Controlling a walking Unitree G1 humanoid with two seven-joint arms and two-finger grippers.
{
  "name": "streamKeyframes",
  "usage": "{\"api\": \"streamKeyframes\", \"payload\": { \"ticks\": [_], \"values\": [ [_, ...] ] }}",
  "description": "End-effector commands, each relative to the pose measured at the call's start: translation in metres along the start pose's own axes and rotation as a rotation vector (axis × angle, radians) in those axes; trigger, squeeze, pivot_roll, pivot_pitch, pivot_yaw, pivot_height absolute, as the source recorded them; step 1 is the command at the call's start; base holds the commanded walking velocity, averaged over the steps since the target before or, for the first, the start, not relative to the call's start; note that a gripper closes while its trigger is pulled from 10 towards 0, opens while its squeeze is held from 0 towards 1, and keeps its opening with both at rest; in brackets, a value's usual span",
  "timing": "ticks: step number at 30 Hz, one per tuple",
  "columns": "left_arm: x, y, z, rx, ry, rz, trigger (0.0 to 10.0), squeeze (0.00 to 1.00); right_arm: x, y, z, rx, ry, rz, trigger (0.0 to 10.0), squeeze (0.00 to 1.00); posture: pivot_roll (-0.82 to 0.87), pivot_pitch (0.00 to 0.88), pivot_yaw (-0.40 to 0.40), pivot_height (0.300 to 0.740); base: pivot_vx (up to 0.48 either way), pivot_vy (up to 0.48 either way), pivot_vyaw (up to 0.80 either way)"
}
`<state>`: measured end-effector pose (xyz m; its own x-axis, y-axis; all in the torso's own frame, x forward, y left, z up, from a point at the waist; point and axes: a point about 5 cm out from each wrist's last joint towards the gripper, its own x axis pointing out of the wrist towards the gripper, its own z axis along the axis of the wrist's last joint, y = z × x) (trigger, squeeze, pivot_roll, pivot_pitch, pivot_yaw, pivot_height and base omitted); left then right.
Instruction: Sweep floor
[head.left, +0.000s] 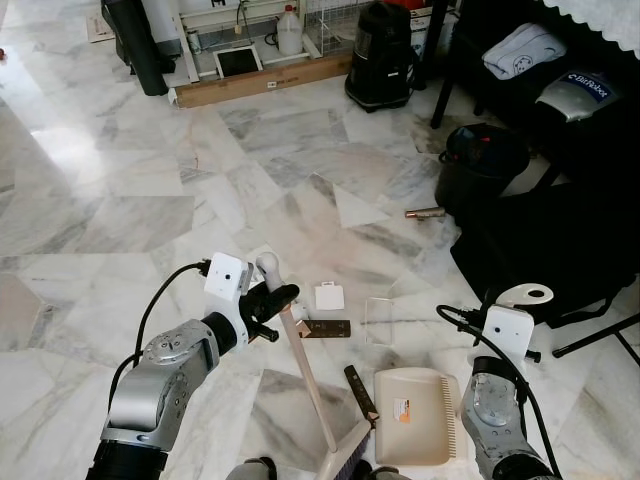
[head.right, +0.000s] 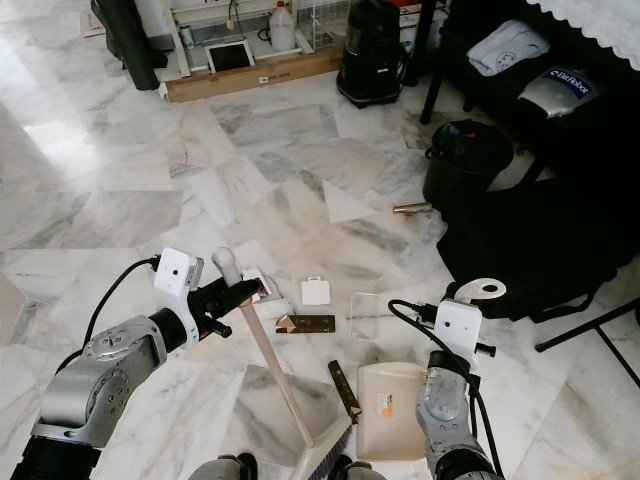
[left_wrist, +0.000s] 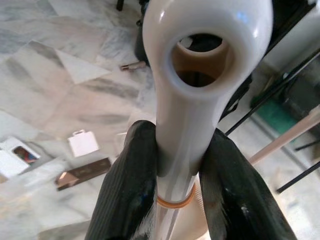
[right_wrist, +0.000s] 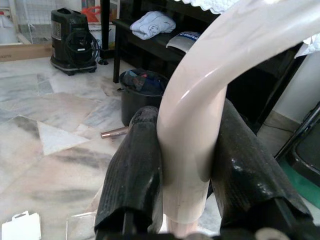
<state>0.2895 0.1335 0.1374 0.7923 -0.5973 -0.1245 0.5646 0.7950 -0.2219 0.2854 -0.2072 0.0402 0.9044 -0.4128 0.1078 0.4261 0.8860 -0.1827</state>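
Marble floor (head.left: 150, 180), white with grey streaks, spreads out in front of the robot. The cream dustpan (head.left: 415, 415) is the landmark here; it lies flat on the floor near the robot's feet.

The left claw (head.left: 278, 300) is clenched on the broom handle (head.left: 300, 370), near its rounded white top. In the left wrist view, the black fingers (left_wrist: 125, 190) press on both sides of the handle, just under the hole in its end. The handle slants down toward the dustpan, and the dark broom bristles (head.left: 350, 455) sit on the floor just left of the dustpan.

The right claw (right_wrist: 182, 165) is clenched on the dustpan handle (head.left: 528, 295), a pale curved piece with a loop at the top, up and to the right of the dustpan. The fingers (right_wrist: 135, 175) hug the handle from both sides.

Small bits lie on the floor just past the dustpan. A dark brown strip (head.left: 326, 328) and a small white tag (head.left: 329, 296) lie up and to its left. A clear plastic square (head.left: 380, 318) lies right above it. Another dark strip (head.left: 360, 393) touches the dustpan's left edge. A little brown tube (head.left: 425, 212) lies farther off, next to a black bin (head.left: 480, 165). A black vacuum (head.left: 380, 55) stands well beyond the dustpan, by a long wooden board (head.left: 265, 80).
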Motion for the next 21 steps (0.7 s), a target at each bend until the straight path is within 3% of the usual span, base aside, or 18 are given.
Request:
{"api": "streamKeyframes", "payload": {
  "ticks": [1,6,8,12,21],
  "values": [
    [0.0,-0.005,0.014,-0.02,-0.061,-0.046,10.0,0.0,-0.014,0.005,-0.016,-0.031,0.086,0.044,10.0,0.0,0.31,0.195,-0.003,0.74,0.0,0.0,0.0],
    [-0.004,0.007,0.029,0.002,-0.144,0.028,10.0,0.0,-0.013,0.004,-0.015,-0.031,0.085,0.044,10.0,0.0,0.31,0.194,-0.006,0.74,0.0,0.0,0.0],
    [-0.01,0.019,0.046,-0.009,-0.247,0.102,10.0,0.0,-0.012,0.004,-0.015,-0.032,0.086,0.045,10.0,0.0,0.32,0.194,-0.007,0.74,0.0,0.0,0.0],
    [-0.016,0.031,0.056,0.008,-0.323,0.195,10.0,0.0,-0.012,0.004,-0.015,-0.034,0.086,0.045,10.0,0.0,0.31,0.196,-0.007,0.74,0.0,0.0,0.0],
    [-0.013,0.038,0.044,0.073,-0.293,0.277,10.0,0.0,-0.011,0.001,-0.015,-0.037,0.082,0.042,10.0,0.0,0.3,0.202,-0.009,0.74,0.0,0.0,0.0]
  ]
}}
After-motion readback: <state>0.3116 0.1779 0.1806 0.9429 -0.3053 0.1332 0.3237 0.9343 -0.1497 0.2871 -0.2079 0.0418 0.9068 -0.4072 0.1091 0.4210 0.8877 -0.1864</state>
